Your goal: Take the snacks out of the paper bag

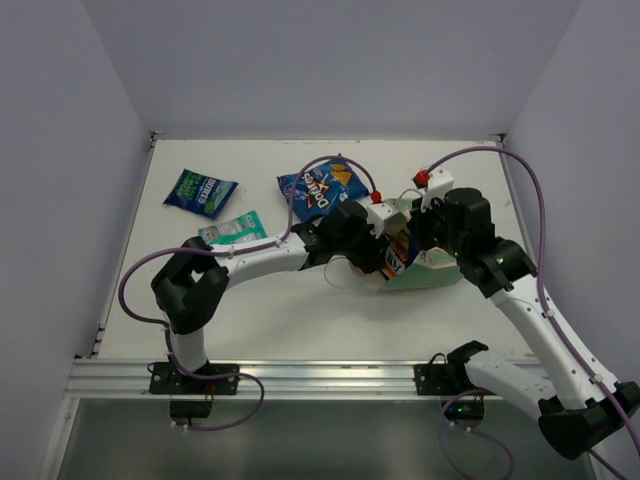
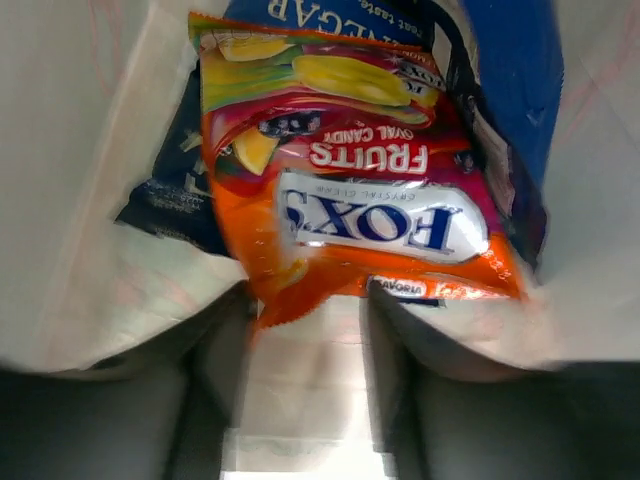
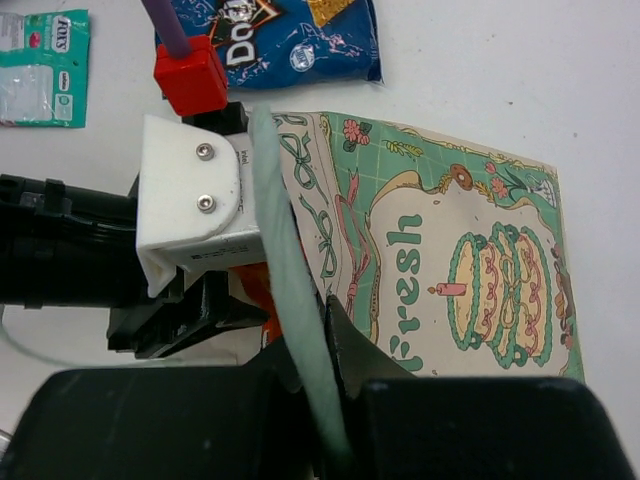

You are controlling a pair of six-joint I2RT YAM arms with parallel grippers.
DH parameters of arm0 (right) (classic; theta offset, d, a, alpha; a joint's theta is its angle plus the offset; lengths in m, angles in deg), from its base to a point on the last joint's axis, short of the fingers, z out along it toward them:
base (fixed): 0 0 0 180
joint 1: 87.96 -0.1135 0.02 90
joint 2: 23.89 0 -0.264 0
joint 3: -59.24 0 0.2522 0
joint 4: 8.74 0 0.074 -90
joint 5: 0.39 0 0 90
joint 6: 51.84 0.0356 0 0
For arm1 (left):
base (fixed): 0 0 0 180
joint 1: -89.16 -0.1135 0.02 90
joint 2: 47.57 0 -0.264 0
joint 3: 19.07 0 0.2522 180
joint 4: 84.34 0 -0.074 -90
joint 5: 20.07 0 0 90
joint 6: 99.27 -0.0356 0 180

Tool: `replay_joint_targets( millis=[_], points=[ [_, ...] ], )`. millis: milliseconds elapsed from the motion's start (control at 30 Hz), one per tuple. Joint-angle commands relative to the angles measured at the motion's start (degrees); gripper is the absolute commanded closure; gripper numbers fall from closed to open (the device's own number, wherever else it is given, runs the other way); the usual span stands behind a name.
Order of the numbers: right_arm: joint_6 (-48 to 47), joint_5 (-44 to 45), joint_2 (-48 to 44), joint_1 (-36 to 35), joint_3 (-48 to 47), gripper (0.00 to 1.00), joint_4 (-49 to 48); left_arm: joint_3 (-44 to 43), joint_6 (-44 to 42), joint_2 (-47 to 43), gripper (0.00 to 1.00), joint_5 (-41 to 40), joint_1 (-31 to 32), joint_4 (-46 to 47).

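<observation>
Paper bag (image 1: 428, 276) lies on its side on the white table (image 1: 300, 310), between the two arms, and the right gripper (image 3: 322, 360) is pressed shut on the thin edge of its mouth. Inside the bag a red and orange packet (image 2: 350, 210) sits on top of blue packets (image 2: 500, 90). The left gripper (image 2: 310, 320) is in the mouth with its fingers (image 2: 215, 380) apart, one on each side of that packet's near end, and I cannot tell if they touch it. Three packets lie out on the table to the left of the bag: a dark blue packet (image 1: 320, 187) near it, a teal and white packet (image 1: 233, 229), and a dark navy packet (image 1: 200, 192) farthest away.
</observation>
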Motion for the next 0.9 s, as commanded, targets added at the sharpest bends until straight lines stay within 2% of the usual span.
replay_joint_targets(
  millis=[0,33,133,233,333,533,667,733,867],
  points=[
    [-0.11,-1.58,-2.16,0.07,-0.20,1.00,-2.84,-2.45,-0.68,-0.11,0.52,-1.11,0.51,4.29],
    [-0.03,-1.50,-2.25,-0.02,0.06,1.00,-2.84,-2.19,-0.24,-0.55,0.72,-1.38,0.51,4.29],
    [0.33,-0.88,-2.25,-0.02,0.94,1.00,-3.28,-0.34,0.46,-2.66,1.00,-2.61,0.51,5.08],
    [0.85,-0.18,-2.25,-0.02,1.56,1.00,-3.80,0.45,0.38,-3.89,1.00,-4.28,0.51,6.75],
    [1.55,2.54,-1.81,-0.02,1.73,1.00,-3.98,-0.25,0.03,-5.56,1.00,-5.07,0.51,3.41],
    [4.36,14.40,0.12,0.51,2.52,1.00,-3.45,-0.86,-0.41,-17.32,1.00,-7.88,0.42,-2.74],
    [6.12,19.50,1.09,1.74,3.23,1.00,-2.75,-1.75,-1.29,-26.36,1.00,-11.13,-0.63,-10.89],
    [6.83,21.08,1.00,2.44,3.40,1.00,-2.57,-0.61,-0.68,-29.10,1.00,-11.66,-3.26,-13.45],
    [7.44,22.15,0.92,3.06,3.67,1.00,-2.57,8.59,-0.24,-36.21,1.00,-16.32,-7.48,-18.29]
  ],
)
